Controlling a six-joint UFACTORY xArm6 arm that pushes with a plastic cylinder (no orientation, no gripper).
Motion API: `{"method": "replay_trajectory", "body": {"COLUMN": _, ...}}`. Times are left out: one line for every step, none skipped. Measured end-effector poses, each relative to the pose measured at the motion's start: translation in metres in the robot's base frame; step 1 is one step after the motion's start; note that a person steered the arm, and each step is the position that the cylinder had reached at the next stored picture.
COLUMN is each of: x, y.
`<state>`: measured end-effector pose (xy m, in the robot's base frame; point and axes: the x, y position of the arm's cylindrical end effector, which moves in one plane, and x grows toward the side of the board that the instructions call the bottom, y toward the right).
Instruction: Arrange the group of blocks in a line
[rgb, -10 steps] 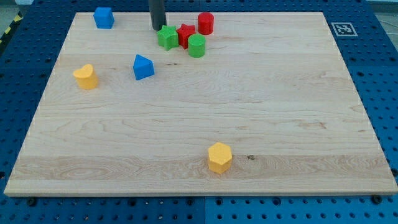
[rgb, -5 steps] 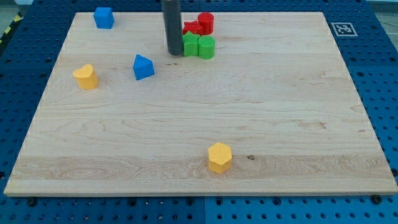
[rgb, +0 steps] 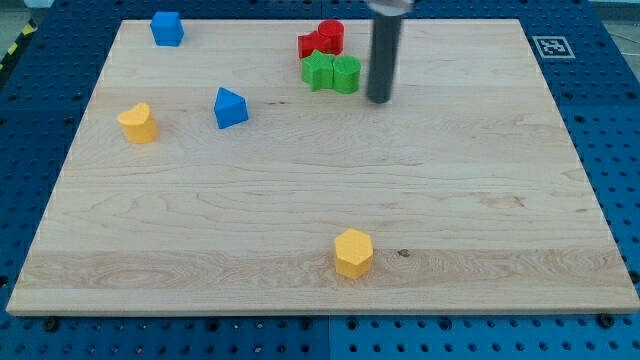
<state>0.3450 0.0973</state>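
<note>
A cluster of blocks sits near the view's top centre on the wooden board (rgb: 320, 200). A red star block (rgb: 310, 45) touches a red cylinder (rgb: 332, 36). Just below them a green star block (rgb: 319, 72) touches a green cylinder (rgb: 347, 73). My tip (rgb: 379, 99) is just to the right of the green cylinder and slightly lower, a small gap apart from it.
A blue block (rgb: 166, 27) sits at the top left, a blue triangular block (rgb: 230, 107) left of centre, a yellow block (rgb: 138, 123) near the left edge and a yellow hexagonal block (rgb: 353, 252) near the bottom centre. A marker tag (rgb: 549, 46) is at the top right corner.
My tip moved from the left of the green blocks, round to their right side. The green star and cylinder slid right; the red star now sits against the red cylinder.
</note>
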Motion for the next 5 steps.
{"method": "replay_trajectory", "body": {"x": -0.04, "y": 0.007}}
{"method": "replay_trajectory", "body": {"x": -0.067, "y": -0.028}}
{"method": "replay_trajectory", "body": {"x": -0.061, "y": -0.056}}
{"method": "replay_trajectory", "body": {"x": -0.047, "y": -0.053}}
{"method": "replay_trajectory", "body": {"x": -0.034, "y": -0.039}}
